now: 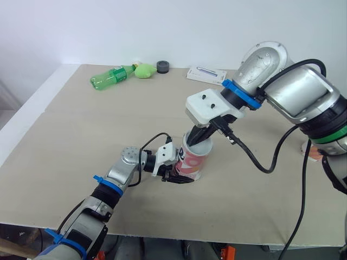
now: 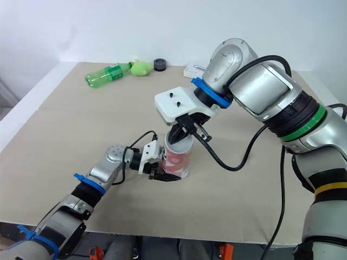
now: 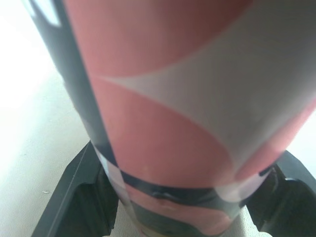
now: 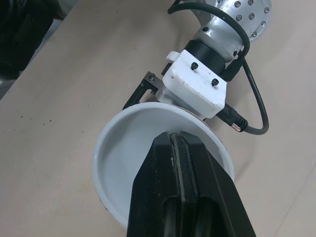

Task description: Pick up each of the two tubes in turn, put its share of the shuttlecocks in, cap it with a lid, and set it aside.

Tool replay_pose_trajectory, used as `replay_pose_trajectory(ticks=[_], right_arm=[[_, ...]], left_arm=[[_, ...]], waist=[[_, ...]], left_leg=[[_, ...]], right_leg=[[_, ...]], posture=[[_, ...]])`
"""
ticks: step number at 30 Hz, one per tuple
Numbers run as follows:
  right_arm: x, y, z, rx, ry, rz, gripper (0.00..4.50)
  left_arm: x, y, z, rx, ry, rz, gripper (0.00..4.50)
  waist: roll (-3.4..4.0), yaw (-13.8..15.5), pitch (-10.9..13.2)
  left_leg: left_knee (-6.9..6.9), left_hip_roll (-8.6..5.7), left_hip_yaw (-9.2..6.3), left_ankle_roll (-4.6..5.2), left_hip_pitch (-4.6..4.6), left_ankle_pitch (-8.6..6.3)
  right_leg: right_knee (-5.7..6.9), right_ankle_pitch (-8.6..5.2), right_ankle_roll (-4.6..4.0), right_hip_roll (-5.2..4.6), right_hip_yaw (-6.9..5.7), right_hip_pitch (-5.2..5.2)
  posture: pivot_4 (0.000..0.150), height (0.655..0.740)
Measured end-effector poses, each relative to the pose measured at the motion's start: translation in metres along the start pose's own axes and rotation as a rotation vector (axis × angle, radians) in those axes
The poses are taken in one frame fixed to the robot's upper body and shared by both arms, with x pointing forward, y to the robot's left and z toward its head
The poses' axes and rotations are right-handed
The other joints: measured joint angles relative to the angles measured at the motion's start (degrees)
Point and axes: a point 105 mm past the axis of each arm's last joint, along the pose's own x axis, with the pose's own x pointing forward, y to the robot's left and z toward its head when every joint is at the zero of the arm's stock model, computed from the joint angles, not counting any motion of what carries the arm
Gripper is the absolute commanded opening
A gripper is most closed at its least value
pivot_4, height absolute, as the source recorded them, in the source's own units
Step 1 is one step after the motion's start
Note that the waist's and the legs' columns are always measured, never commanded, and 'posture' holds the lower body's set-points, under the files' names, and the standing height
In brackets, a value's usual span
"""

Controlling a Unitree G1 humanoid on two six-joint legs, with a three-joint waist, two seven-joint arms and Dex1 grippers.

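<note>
A short red-and-white tube [image 1: 191, 162] stands upright on the tan table [image 1: 81, 141], its open top facing up. My left gripper [image 1: 176, 174] is shut on the tube low on its side; in the left wrist view the black fingers [image 3: 79, 197] clasp the tube [image 3: 187, 113] from both sides. My right gripper [image 1: 196, 138] points down into the tube's mouth. In the right wrist view its fingers [image 4: 177, 140] are pressed together over the white rim [image 4: 111, 148], and I see nothing held between them.
Along the table's far edge lie a green plastic bottle [image 1: 111, 76], a light-green lump [image 1: 144, 70], a dark round cap [image 1: 162, 66] and a flat white packet [image 1: 206, 74]. A red-and-white object [image 1: 312, 153] peeks out behind my right arm.
</note>
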Motion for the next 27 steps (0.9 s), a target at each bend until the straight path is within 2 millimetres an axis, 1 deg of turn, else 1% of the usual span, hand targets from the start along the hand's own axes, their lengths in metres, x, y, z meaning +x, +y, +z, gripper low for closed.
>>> replay_pose_trajectory(ticks=[20,27], right_arm=[[0.0069,-0.0089,-0.0028,0.015,0.008,0.0,0.01],[0.0055,-0.0073,-0.0042,0.01,0.024,0.0,0.01]], left_arm=[[-0.002,0.0003,-0.003,-0.023,0.001,0.01,2.8],[-0.0017,0.0,-0.0031,-0.022,0.002,0.009,2.8]], waist=[[-0.02,-0.27,-0.02],[-0.07,-0.27,-0.06]], left_leg=[[0.0,0.19,0.0,-0.01,0.24,0.0],[-0.01,0.19,0.01,-0.02,0.26,-0.01]], right_leg=[[0.0,0.06,-0.1,0.15,0.0,-0.01],[0.0,0.05,-0.11,0.14,0.01,-0.01]], posture=[[0.15,0.7294],[0.15,0.7294]])
